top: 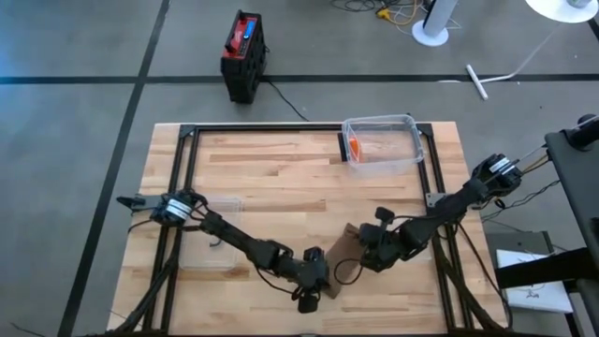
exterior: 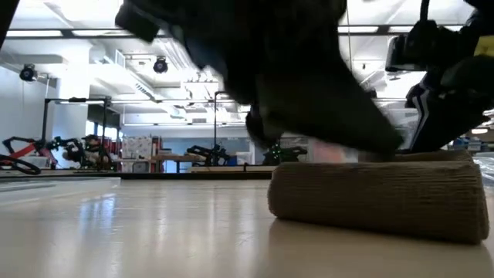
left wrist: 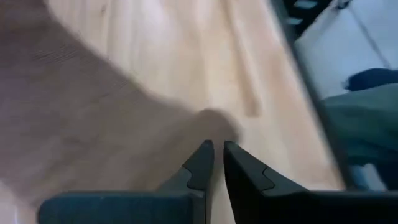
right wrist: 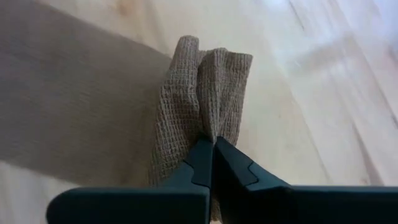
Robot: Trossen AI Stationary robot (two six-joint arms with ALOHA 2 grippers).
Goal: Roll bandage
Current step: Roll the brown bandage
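Note:
The brown woven bandage (top: 341, 255) lies near the table's front middle. Part of it is a flat strip (right wrist: 62, 93) on the wood, and one end is bunched up (right wrist: 202, 93). In the low view it shows as a low folded lump (exterior: 378, 193) on the table. My right gripper (right wrist: 211, 144) is shut on the bunched end. My left gripper (left wrist: 217, 148) hovers at the strip's edge (left wrist: 74, 112) toward the near side, with its fingers all but together and bare wood showing in the slit between them. My right gripper pinches the bandage's bunched end (right wrist: 208, 127) between its two fingertips, several gathered layers of it. The fingers slant down from the table's right side. The pinched end stands up in folds, and the rest of the strip lies flat on the table. My left gripper's tips are beside the strip's edge; I cannot tell whether they touch it.
A clear plastic box (top: 382, 145) with an orange thing inside stands at the far right of the table. Black frame rails (top: 178, 187) run along the table's left, far and right sides. The near edge of the table is close behind both grippers.

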